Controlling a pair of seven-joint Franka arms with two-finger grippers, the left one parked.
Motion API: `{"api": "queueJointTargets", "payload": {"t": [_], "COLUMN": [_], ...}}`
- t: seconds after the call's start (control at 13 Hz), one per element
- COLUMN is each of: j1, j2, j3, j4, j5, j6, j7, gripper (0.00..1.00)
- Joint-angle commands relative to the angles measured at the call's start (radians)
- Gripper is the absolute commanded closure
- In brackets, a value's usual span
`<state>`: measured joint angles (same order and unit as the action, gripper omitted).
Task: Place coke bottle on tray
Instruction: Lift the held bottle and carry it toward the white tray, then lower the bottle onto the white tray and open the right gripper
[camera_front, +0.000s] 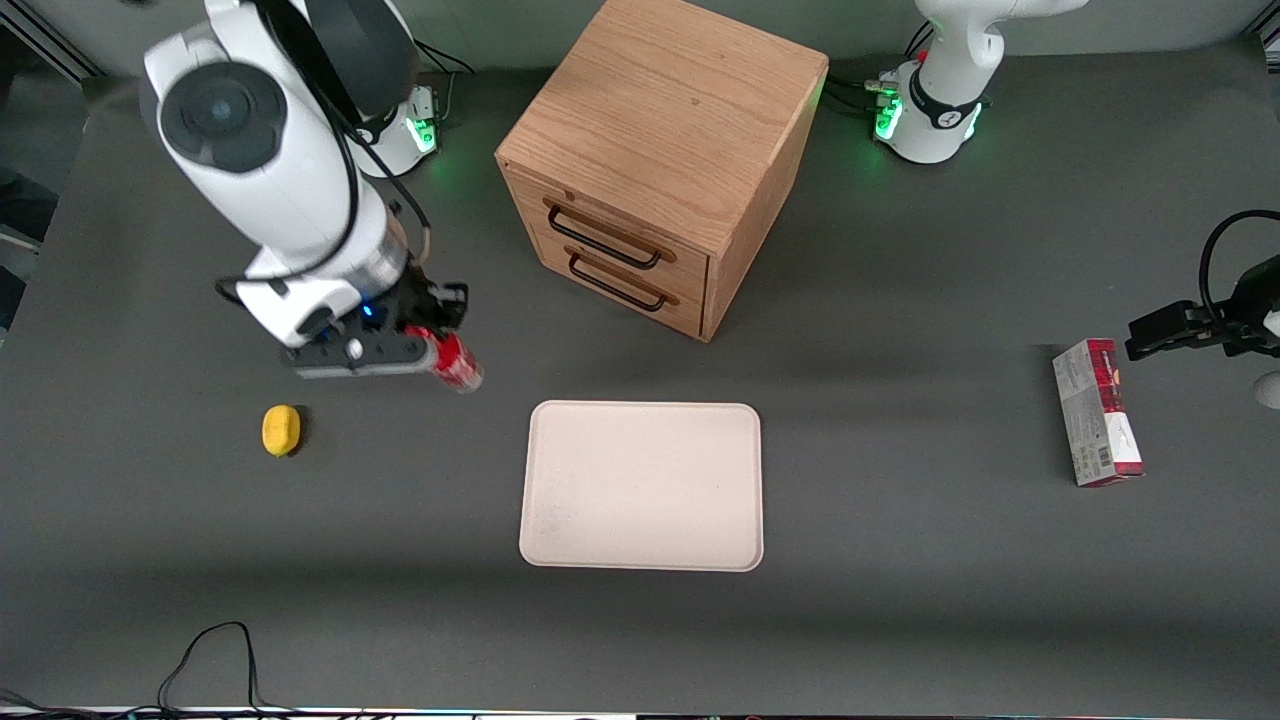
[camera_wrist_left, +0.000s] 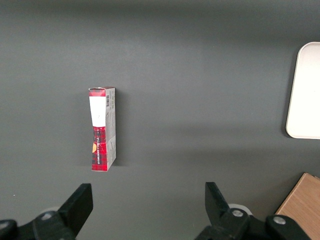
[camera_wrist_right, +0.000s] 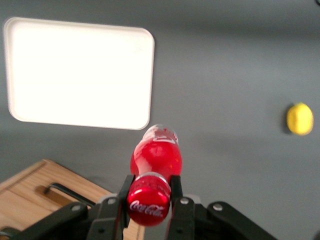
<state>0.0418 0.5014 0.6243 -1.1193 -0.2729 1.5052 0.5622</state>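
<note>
My right gripper (camera_front: 425, 345) is shut on the coke bottle (camera_front: 457, 364), a small red bottle with a red cap and clear base. The fingers clamp it just under the cap, and it hangs tilted above the dark table. In the right wrist view the cap with white script sits between my fingers (camera_wrist_right: 149, 192) and the bottle (camera_wrist_right: 156, 156) points down at the table. The cream-white tray (camera_front: 642, 486) lies flat and bare, nearer the front camera than the bottle and toward the parked arm's end. It also shows in the right wrist view (camera_wrist_right: 80, 72).
A wooden drawer cabinet (camera_front: 665, 150) with two dark handles stands farther from the front camera than the tray. A yellow lemon-like object (camera_front: 281, 430) lies on the table near my gripper. A red-and-white carton (camera_front: 1098, 412) lies toward the parked arm's end.
</note>
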Motion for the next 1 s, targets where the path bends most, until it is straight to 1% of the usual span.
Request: {"api": "queueJointTargets", "payload": {"t": [0.0, 0.08, 0.15, 0.23, 0.46, 0.62, 0.77, 0.92], "j1": [0.021, 0.035, 0.044, 0.047, 0.05, 0.053, 0.058, 0.058], "j2": [0.201, 0.232, 0.264, 0.3, 0.399, 0.442, 0.476, 0.506], "j3": [0.051, 0.048, 0.045, 0.051, 0.052, 0.049, 0.048, 0.046], "j4": [0.223, 0.222, 0.222, 0.222, 0.222, 0.214, 0.213, 0.211], "j5": [-0.054, -0.058, -0.096, -0.153, -0.248, -0.265, -0.302, -0.305], "j6": [0.033, 0.096, 0.146, 0.191, 0.266, 0.314, 0.345, 0.394], "j7": [0.025, 0.027, 0.025, 0.025, 0.012, 0.012, 0.01, 0.012], "gripper": [1.0, 1.0, 1.0, 1.0, 1.0, 1.0, 1.0, 1.0]}}
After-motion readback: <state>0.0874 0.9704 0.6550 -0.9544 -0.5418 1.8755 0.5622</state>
